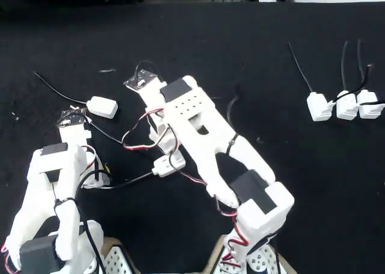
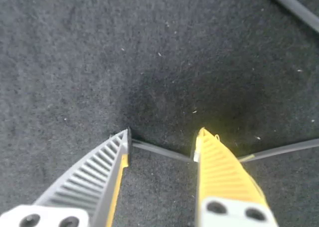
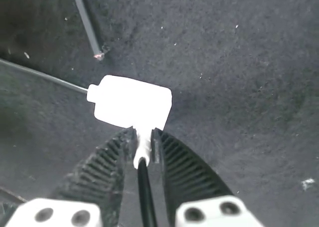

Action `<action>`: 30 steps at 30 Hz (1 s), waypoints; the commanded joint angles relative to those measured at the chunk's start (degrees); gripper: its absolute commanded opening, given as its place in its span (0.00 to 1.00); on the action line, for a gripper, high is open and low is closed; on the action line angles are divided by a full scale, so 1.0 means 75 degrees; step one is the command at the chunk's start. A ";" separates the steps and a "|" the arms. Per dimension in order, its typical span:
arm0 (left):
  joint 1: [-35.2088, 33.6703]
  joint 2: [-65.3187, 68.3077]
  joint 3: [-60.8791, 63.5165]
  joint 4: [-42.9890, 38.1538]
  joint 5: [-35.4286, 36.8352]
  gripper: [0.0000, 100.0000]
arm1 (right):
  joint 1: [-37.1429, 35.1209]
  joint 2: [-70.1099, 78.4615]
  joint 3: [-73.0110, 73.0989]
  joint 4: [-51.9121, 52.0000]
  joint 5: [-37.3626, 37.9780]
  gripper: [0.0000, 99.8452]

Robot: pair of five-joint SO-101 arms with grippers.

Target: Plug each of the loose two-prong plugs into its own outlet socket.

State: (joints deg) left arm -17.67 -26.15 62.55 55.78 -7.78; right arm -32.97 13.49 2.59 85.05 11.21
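**Plug held at the socket, lead under the other gripper**

My right gripper is clenched on the neck of the plug, just where its black lead leaves it. Held there, any push runs straight along the prongs. The plug's nose touches the socket, but the fingers hide the joint, so I cannot tell whether the prongs are fully home. Both lie on the surface, left of centre and toward the near edge, under my right arm.

My left gripper is released and grasps nothing. Its tips sit down on the cloth, with a thin cable running crosswise under them. I take that cable to be the socket's own lead. I judge the gripper is placed there to pinch the lead, because a light socket would slide away on the cloth when pushed.

A spare block lies loose nearer the left edge. A row of blocks sits by the right edge, with their leads trailing toward the far edge. I cannot tell whether those are mated.
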 commanded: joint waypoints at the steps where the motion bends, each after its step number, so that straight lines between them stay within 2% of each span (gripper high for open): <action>1: -0.0053 0.0094 0.0135 0.0035 0.0059 0.22 | 0.0070 -0.0018 0.0533 -0.0410 0.0035 0.01; 25: -0.0053 0.0094 0.0135 0.0035 0.0059 0.22 | 0.0035 0.0041 0.0627 -0.0457 0.0000 0.01; 30: -0.0053 0.0094 0.0135 0.0035 0.0059 0.22 | 0.0035 -0.0018 0.1178 -0.1008 0.0012 0.01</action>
State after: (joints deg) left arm -17.76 -26.15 62.55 55.78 -7.78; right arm -32.79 12.88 8.22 80.75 11.21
